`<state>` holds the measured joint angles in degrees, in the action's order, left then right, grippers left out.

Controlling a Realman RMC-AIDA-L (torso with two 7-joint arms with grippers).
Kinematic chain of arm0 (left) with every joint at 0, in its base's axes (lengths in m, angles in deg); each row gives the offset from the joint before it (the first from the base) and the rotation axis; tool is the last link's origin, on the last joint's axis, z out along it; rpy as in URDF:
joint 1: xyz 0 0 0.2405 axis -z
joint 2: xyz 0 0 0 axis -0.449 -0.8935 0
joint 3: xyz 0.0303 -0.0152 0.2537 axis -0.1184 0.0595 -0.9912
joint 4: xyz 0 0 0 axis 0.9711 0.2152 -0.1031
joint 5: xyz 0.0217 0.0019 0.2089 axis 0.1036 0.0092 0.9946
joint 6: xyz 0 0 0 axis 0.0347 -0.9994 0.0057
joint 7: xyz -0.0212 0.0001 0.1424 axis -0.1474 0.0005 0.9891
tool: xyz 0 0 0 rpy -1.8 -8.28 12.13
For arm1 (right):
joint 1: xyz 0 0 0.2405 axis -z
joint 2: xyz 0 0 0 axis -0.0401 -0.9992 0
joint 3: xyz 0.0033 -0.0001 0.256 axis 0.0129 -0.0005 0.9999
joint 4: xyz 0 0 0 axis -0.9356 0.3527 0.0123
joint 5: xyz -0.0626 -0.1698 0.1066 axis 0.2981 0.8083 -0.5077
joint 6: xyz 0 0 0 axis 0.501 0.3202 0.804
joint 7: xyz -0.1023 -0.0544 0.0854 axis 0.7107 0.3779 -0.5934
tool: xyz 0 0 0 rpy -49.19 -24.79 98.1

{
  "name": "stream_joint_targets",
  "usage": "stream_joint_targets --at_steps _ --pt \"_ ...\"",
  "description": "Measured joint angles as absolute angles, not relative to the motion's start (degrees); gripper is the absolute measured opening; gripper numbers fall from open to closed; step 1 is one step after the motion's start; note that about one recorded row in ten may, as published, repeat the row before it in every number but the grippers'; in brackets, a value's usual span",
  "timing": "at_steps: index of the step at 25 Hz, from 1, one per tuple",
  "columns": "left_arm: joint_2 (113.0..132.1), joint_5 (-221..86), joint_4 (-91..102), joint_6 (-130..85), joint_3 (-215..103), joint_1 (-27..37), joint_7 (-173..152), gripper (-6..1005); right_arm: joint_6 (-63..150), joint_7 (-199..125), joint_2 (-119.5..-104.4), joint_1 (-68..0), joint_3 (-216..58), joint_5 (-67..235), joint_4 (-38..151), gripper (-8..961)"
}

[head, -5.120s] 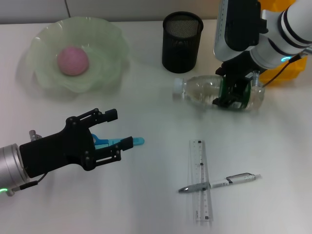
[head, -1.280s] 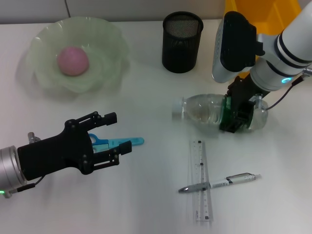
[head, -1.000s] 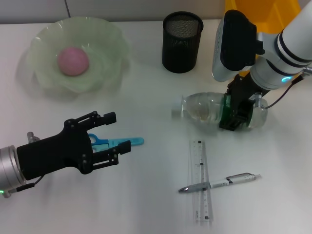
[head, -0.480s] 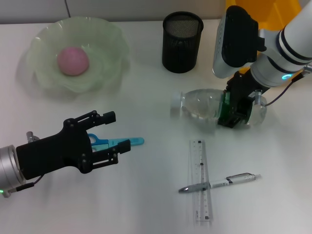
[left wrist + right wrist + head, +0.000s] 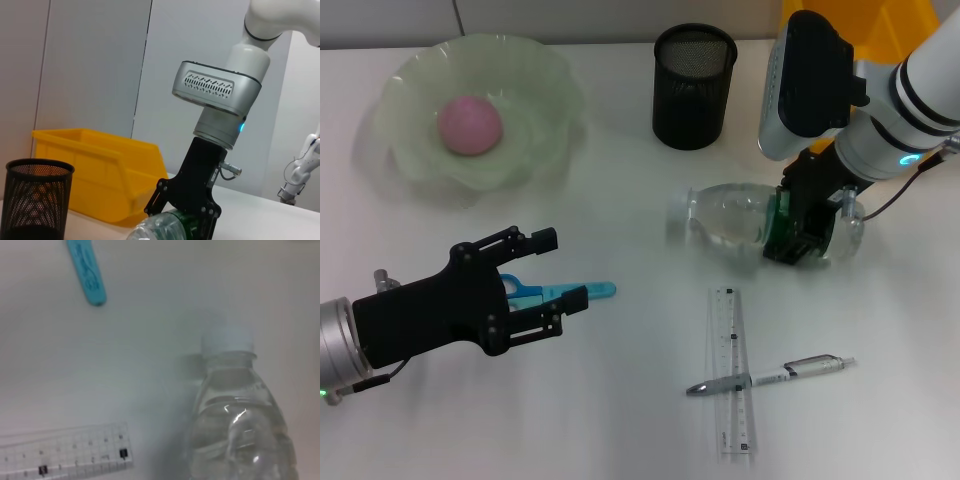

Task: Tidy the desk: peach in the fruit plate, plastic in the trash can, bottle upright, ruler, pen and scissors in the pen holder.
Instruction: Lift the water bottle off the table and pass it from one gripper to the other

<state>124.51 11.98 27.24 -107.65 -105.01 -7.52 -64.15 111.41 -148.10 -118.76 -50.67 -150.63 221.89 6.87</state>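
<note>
Bottle (image 5: 745,222) clamped near its base by right gripper (image 5: 798,228), cap end lifted.
Slip or roll-out is risked if tilted fast; left gripper (image 5: 535,282) is held open over scissors (image 5: 560,291), nothing grasped.

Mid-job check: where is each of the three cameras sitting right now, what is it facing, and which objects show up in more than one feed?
Head view: high on the robot, looking down on the desk; shows the left gripper over the scissors and the right gripper on the bottle.
Left wrist view: low near the desk, looking across at the right gripper, pen holder and yellow bin; none of its own fingers show.
Right wrist view: looks along the bottle toward the ruler and scissors.
Shared: the bottle appears in all three.
</note>
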Motion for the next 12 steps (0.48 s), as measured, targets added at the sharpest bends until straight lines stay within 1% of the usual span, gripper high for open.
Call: stream_joint_targets --at_steps 6,12 --pt "124.51 11.67 27.24 -108.5 -104.89 -7.7 -64.18 667 112.65 -148.09 -118.64 -48.85 -150.56 219.64 3.69 763" --pt "124.48 11.53 27.24 -109.31 -104.62 -7.95 -64.42 666 113.89 -147.06 -118.37 -44.94 -149.13 215.59 -1.54 763"
